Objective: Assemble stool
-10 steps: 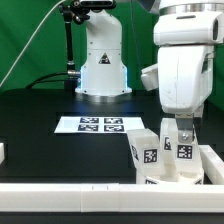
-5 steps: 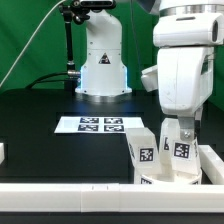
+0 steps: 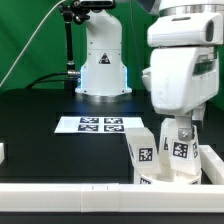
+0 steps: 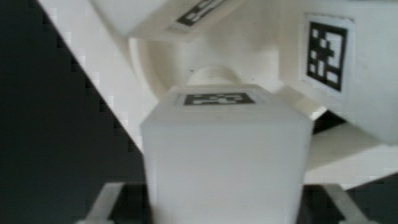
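Observation:
In the exterior view my gripper (image 3: 180,130) hangs at the right, over the white stool parts. It is shut on the top of an upright tagged leg (image 3: 182,152). A second tagged leg (image 3: 143,151) stands just to the exterior view's left of it. Both rise from a low white part (image 3: 160,178) that may be the seat; its shape is mostly hidden. The wrist view shows the held leg (image 4: 222,150) filling the space between my two fingers (image 4: 111,205), with a tag on its end. Beyond it lies more tagged white plastic (image 4: 326,50).
The marker board (image 3: 100,124) lies flat on the black table behind the parts. A long white border rail (image 3: 80,190) runs along the front. The robot's base (image 3: 103,70) stands at the back. A small white piece (image 3: 2,152) shows at the left edge.
The jaws have closed from wide open onto the leg. The hand has not shifted sideways. The legs have moved slightly.

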